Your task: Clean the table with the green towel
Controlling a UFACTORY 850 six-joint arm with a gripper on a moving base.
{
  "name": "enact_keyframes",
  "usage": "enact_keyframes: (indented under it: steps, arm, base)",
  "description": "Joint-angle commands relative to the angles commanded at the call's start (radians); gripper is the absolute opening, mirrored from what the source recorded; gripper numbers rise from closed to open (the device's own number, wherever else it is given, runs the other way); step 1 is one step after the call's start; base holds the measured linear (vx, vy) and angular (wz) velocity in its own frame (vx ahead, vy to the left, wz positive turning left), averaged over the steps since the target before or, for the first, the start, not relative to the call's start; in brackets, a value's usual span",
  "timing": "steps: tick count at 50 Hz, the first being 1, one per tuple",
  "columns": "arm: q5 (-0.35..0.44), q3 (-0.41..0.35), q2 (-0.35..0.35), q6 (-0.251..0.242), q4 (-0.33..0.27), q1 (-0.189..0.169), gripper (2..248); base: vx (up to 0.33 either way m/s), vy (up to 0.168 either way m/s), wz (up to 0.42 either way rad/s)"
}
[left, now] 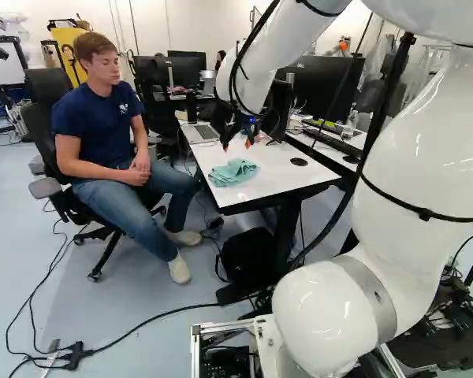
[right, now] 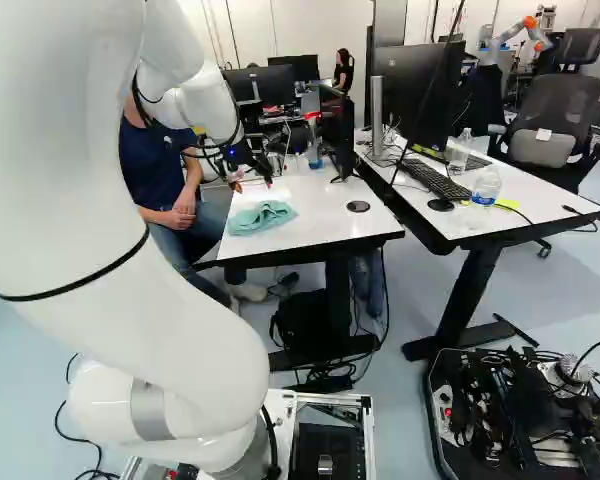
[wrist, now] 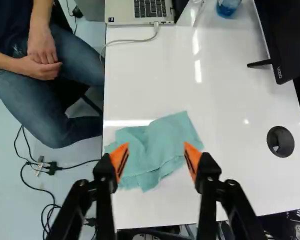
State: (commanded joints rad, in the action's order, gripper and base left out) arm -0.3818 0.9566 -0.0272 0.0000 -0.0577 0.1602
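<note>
- Towel (left: pixel 234 172), centre of the left base view: probably light, soft — limp
- Best pinched at its bunched middle
- Claw (wrist: pixel 156 152) spread wide, grasping nothing

On the table (left: pixel 272 177), the towel (left: pixel 233 172) lies before the laptop (left: pixel 199 133), left of the cable hole (left: pixel 299 161).

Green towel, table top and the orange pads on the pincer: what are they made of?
The green towel looks like soft fabric, cotton or microfibre: matte, creased and folded. The table top seems to be glossy white laminate or coated board, as it mirrors bright streaks of light. The pincer's orange pads look like rubber or plastic, dull with dark slots; I can't tell which.
</note>
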Motion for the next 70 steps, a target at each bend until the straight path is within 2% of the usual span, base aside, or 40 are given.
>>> enact_keyframes:
  steps: [4, 5, 10, 11, 39, 70]
  arm:
    - [0.000, 0.000, 0.000, 0.000, 0.000, 0.000, 174]
    - [0.000, 0.000, 0.000, 0.000, 0.000, 0.000, 212]
    - [0.000, 0.000, 0.000, 0.000, 0.000, 0.000, 212]
    - [0.000, 0.000, 0.000, 0.000, 0.000, 0.000, 245]
    - [0.000, -0.024, 0.057, 0.000, 0.000, 0.002, 247]
    - [0.000, -0.148, 0.188, 0.000, 0.000, -0.023, 247]
  base:
    - [0.000, 0.000, 0.000]
    - [0.000, 0.000, 0.000]
    - [0.000, 0.000, 0.000]
    - [0.000, 0.000, 0.000]
    - [0.000, 0.000, 0.000]
    - [0.000, 0.000, 0.000]
